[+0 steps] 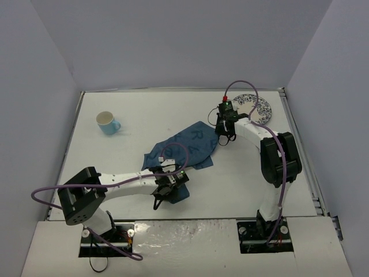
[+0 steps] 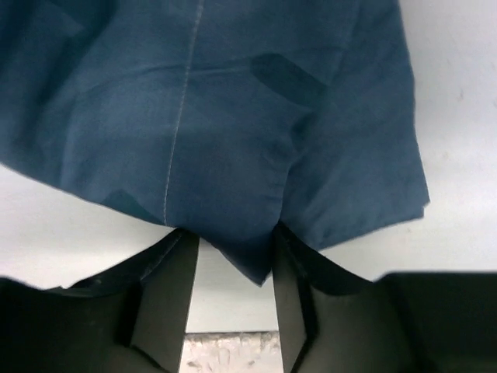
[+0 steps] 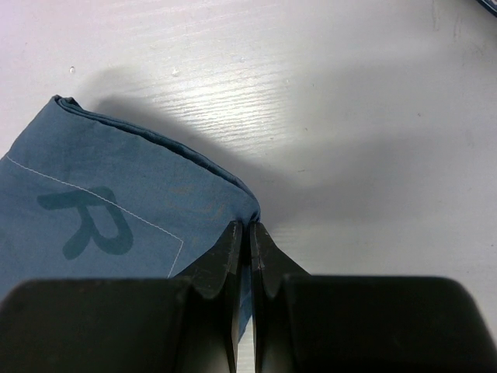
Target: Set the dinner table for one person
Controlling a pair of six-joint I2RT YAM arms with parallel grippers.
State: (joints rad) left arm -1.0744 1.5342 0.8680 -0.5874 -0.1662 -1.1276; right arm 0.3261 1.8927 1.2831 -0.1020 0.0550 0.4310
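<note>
Worktop fills most of the overhead view, white and matte, by far the widest surface we see. Near its middle lies a blue placemat, rumpled and folded over itself, running slantwise from near left to far right. The left pincer sits at the near corner of that cloth. In its wrist view the fingers stand part-way apart, with a puckered tip of the placemat between them and white worktop showing in the gap below. We cannot tell whether they press the cloth or only flank it. The right pincer is at the far right corner of the placemat. Its fingers are pressed together, pinching the folded edge just where it comes to a point. Beside that corner a dark letter R is printed on the cloth, and a pale line of stitching runs past it. A light blue cup, white inside, stands upright at the far left of the worktop, its handle turned to the right, well apart from the placemat. A plate with a blue pattern lies at the far right, close to the back edge, and the right arm hides part of it.
</note>
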